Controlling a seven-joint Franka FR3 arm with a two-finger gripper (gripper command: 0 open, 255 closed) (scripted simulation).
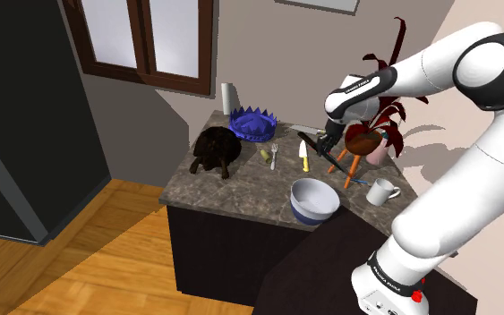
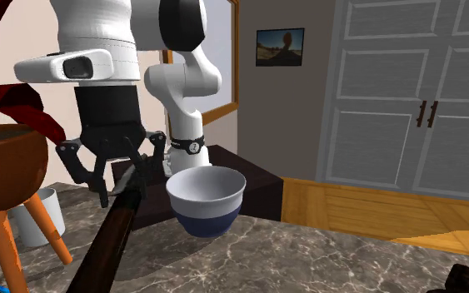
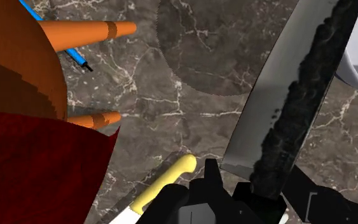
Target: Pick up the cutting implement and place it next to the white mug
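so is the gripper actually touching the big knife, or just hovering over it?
Touching. In the wrist view the gripper is shut on the big knife: its black fingers clasp the base of the blade, with no gap.

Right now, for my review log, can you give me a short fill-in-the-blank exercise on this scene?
1. The hand is shut on a large ___ with a brown handle.
2. The bowl beside the white mug is white above and ___ below.
3. The small knife lying on the counter has a ___ handle.
Missing words: knife; blue; yellow.
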